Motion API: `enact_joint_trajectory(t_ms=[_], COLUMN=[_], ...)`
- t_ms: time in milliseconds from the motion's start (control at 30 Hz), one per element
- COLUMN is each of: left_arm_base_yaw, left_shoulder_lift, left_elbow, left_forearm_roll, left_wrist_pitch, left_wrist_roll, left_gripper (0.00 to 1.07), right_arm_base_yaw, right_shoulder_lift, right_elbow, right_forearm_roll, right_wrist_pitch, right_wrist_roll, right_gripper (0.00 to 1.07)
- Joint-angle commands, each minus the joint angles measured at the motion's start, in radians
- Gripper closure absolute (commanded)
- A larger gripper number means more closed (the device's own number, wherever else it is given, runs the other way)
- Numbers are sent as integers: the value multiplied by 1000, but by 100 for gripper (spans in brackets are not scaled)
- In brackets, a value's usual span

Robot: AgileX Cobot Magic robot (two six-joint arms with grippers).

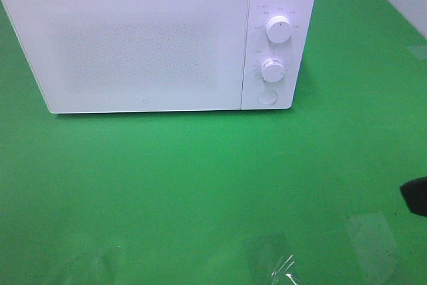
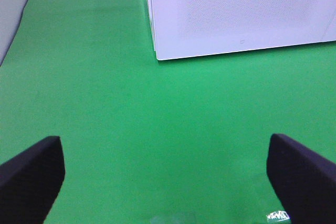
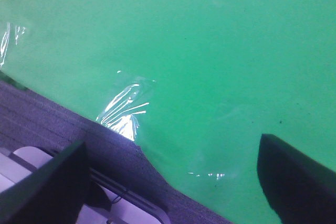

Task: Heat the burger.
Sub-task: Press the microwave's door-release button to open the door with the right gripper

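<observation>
White microwave: door shut, on green cloth;
Burger: in no view; I presume it is inside;
Left gripper: fingers apart, empty;
Right gripper: fingers apart, empty;
Next: I judge the lower knob needs turning.

A white microwave is set upright at the far side of the green surface, front turned toward the high camera. Its door is shut, and nothing can be made out behind the speckled panel. An upper dial, a lower dial and a round button are stacked on its right-hand strip
</observation>
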Motion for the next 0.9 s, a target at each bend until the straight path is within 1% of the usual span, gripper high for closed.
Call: enact_joint_trajectory(t_ms=[33, 67, 100, 133, 167, 200, 233, 267, 300, 333, 367, 400, 433, 467, 500, 600, 633, 767, 833, 867, 900], left_arm_base_yaw=[3, 3, 3, 3, 3, 3, 3, 3, 3, 3, 3, 3, 3, 3, 3, 3, 3, 3, 3, 3, 3], left_shoulder_lift=[-23, -23, -23, -23, -23, -23, -23, -23, -23, -23, -23, -23, -23, -23, -23, -23, -23, -23, -23, -23, -23], left_elbow=[5, 5, 5, 5, 5, 5, 5, 5, 5, 5, 5, 5, 5, 5, 5, 5, 5, 5, 5, 5, 5], left_forearm_roll=[-2, -2, -2, -2, -2, -2, -2, -2, -2, -2, -2, -2, -2, -2, -2, -2, -2, -2, -2, -2, -2], left_wrist_pitch=[-5, -5, -5, -5, -5, -5, -5, -5, -5, -5, -5, -5, -5, -5, -5, -5, -5, -5, -5, -5, -5], left_wrist_roll=[-5, -5, -5, -5, -5, -5, -5, -5, -5, -5, -5, -5, -5, -5, -5, -5, -5, -5, -5, -5, -5], left_gripper=[3, 3, 3, 3, 3, 3, 3, 3, 3, 3, 3, 3, 3, 3, 3, 3, 3, 3, 3, 3, 3], right_arm_base_yaw=[-133, -133, -203, -203, -235, -288, -288, -337, -337, -380, -380, -403, -448, -448, -479, -489, -523, -548, -563, -563, -564], right_shoulder_lift=[-89, -89, -138, -138, -158, -211, -211, -265, -265, -315, -315, -337, -391, -391, -440, -458, -515, -561, -611, -611, -647], right_elbow=[-3, -3, -3, -3, -3, -3, -3, -3, -3, -3, -3, -3, -3, -3, -3, -3, -2, -1, 27, 27, 58], right_forearm_roll=[32, 32, 49, 49, 59, 75, 75, 78, 78, 78, 78, 78, 78, 78, 78, 78, 77, 69, 69, 69, 69], right_wrist_pitch=[50, 50, 60, 60, 63, 66, 66, 66, 66, 66, 66, 66, 66, 66, 66, 66, 68, 68, 66, 66, 70], right_wrist_roll=[-76, -76, -113, -113, -129, -145, -145, -141, -141, -135, -135, -133, -133, -133, -133, -133, -122, -116, -115, -115, -115], right_gripper=[31, 31, 31, 31, 31, 31, 31, 31, 31, 31, 31, 31, 31, 31, 31, 31, 31, 31, 31, 31, 31])
